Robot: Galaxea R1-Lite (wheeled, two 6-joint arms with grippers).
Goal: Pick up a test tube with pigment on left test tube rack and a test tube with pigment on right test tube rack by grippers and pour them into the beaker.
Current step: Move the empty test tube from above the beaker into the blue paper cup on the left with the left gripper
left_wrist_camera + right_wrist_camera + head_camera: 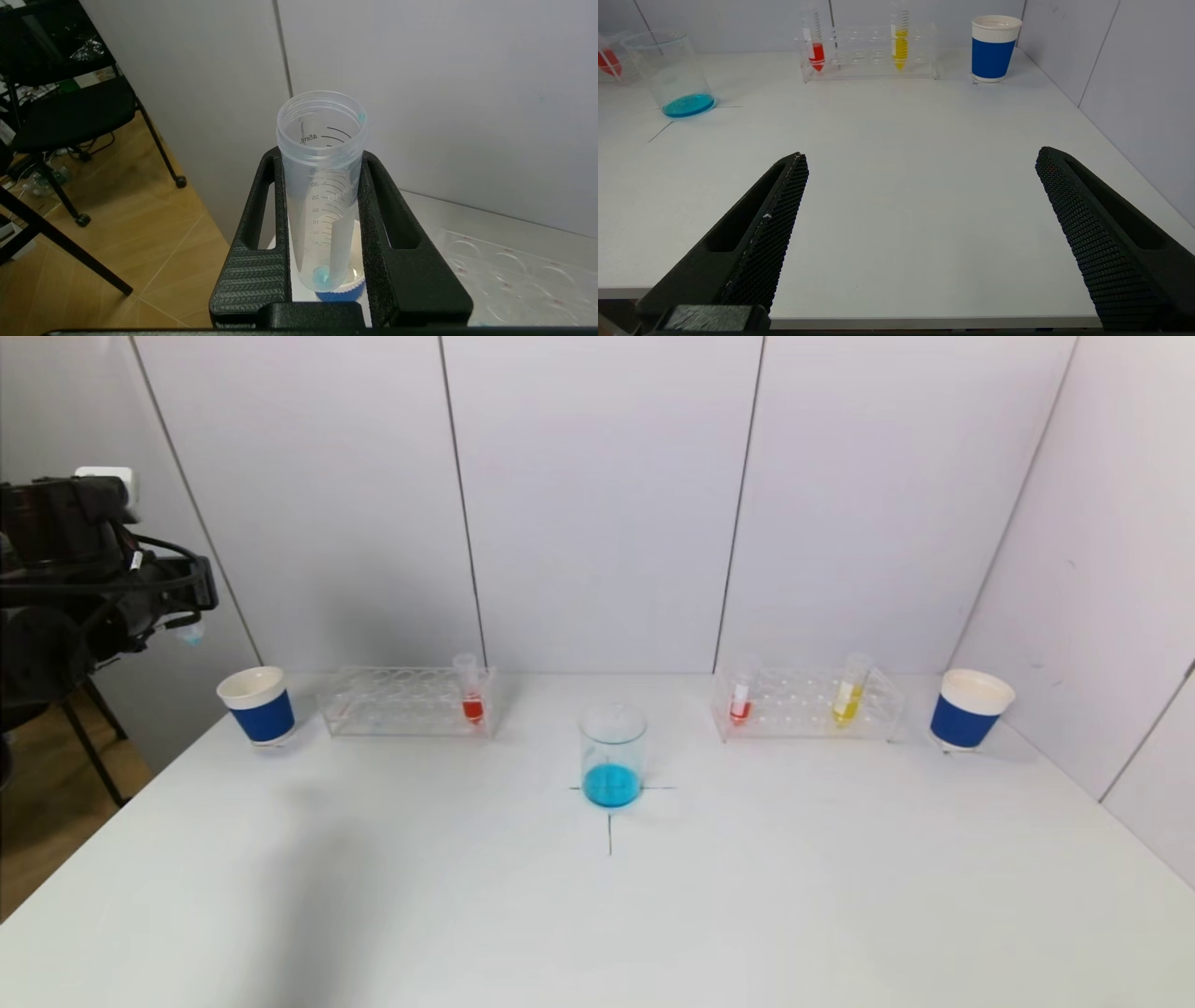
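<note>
- A white desk [597, 915] with thin black cross lines [610, 821] drawn near the middle.
- A blue paper cup [258, 706] at ten o'clock.
- Another blue cup [968, 710] at two o'clock.
- A black chair [70, 116] on the wooden floor [154, 242], at nine o'clock.

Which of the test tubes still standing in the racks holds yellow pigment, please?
The yellow tube toward the outer end of the right rack; the right rack's other tube and the left rack's tube hold red.

Beaker [612, 754] stands at centre of the worktop [597, 915]. Left test tube rack [403, 702] lies behind it to the left, right test tube rack [808, 705] behind to the right. One paper cup [258, 705] stands outboard of the left rack, another cup [968, 709] outboard of the right.
</note>
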